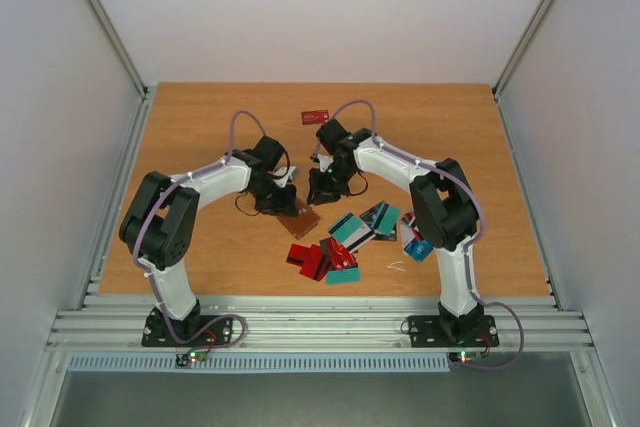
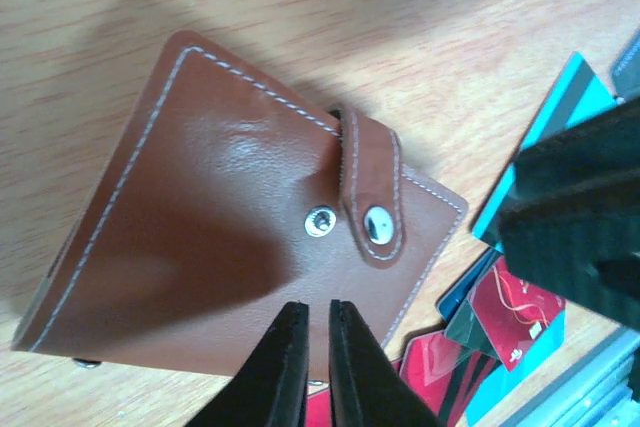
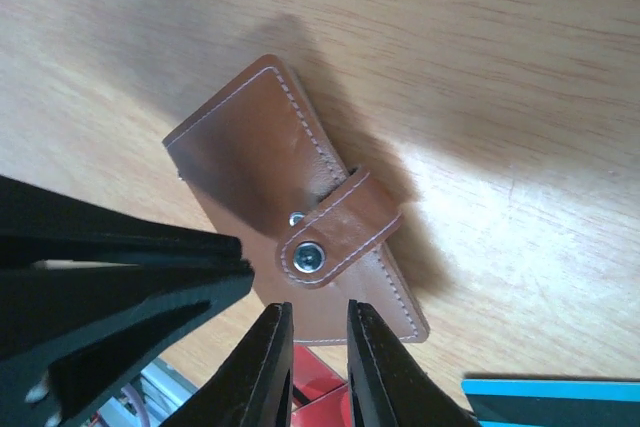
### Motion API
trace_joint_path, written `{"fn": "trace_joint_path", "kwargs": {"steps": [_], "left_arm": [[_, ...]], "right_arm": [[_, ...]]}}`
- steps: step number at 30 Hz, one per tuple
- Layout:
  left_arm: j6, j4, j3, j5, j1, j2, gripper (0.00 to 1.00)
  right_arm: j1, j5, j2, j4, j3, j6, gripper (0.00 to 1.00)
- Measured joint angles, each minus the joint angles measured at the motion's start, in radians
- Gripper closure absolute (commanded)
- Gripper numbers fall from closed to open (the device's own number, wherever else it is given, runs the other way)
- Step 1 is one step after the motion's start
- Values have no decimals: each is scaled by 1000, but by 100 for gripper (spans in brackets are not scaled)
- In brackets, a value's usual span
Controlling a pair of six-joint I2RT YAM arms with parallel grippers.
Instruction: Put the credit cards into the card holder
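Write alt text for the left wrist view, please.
A brown leather card holder lies on the wooden table, the left gripper poised over its edge; red and teal credit cards lie beside it.

The left arm (image 1: 168,229) rises from its base, folds at the elbow and reaches inward toward the middle. The left gripper (image 2: 317,309) points downward, its fingers (image 2: 290,347) almost together with only a thin slit between them. The right arm (image 1: 447,209) mirrors this, curving in from the other side. The right gripper (image 3: 317,312) also points down, its fingers (image 3: 262,357) parted a little wider. From above, the two grippers seem just beside each other, perhaps not touching.
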Motion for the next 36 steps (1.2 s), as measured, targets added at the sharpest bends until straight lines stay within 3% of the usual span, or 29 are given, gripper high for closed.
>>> {"fn": "trace_joint_path", "kwargs": {"steps": [5,13,20,36], "left_arm": [[-39,0,2,31,3,-15,82],[-133,2,3,34,3,-37,72],[-200,30,3,40,3,-35,72],[-238,71,4,22,4,20,86]], "right_arm": [[0,28,-5,14,-36,53,86],[0,-17,-39,148,-256,177,87],[1,-34,-43,203,-264,202,87],[1,-38,-43,213,-264,206,88]]}}
